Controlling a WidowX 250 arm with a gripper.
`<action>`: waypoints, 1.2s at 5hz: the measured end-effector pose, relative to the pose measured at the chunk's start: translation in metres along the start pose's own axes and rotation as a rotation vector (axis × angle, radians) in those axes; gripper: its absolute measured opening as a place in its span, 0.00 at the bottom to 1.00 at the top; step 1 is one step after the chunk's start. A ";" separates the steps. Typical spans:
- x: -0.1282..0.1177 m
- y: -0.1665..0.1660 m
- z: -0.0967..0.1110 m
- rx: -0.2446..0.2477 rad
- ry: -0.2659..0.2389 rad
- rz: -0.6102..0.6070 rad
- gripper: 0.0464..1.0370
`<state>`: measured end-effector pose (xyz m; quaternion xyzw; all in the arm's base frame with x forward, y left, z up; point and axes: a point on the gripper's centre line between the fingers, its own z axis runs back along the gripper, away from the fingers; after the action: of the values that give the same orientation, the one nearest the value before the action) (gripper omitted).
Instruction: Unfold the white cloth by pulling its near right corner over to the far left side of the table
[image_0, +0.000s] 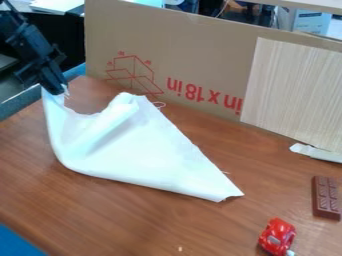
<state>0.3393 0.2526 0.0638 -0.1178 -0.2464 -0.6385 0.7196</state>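
- The white cloth (137, 155) lies on the brown wood-grain table (73, 215), left of centre, with one corner raised at the upper left; that corner seems to be up only because the black two-finger gripper (56, 89) has hold of it
- From the pinched corner the fabric drops in a slack curve to the tabletop, as soft cloth does when held at one point; the rest spreads flat to a pointed corner at the lower right, its weight borne by the table
- A fold stands up near the middle of the far edge, probably because the cloth is bunched there rather than pulled taut; loose threads (159, 104) stick out beside it
- The cardboard panel (180, 45) stands upright behind the cloth, likely as a screen against the room, with a pale striped board (294, 90) against its right part
- The red toy car (277, 237) and brown chocolate bar (326, 197) sit at the lower right, apart from the cloth, so neither weighs it down
- The gripper hangs at the upper left, tilted, its fingers pressed nearly together with just the thin cloth corner between them; it touches nothing else
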 end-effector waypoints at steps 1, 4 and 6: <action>-0.006 -0.008 0.010 0.026 -0.039 0.006 0.01; -0.013 -0.014 0.010 0.132 -0.037 0.055 0.01; -0.022 -0.016 0.032 0.196 -0.042 0.095 0.01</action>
<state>0.3158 0.2850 0.0774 -0.0720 -0.3167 -0.5739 0.7517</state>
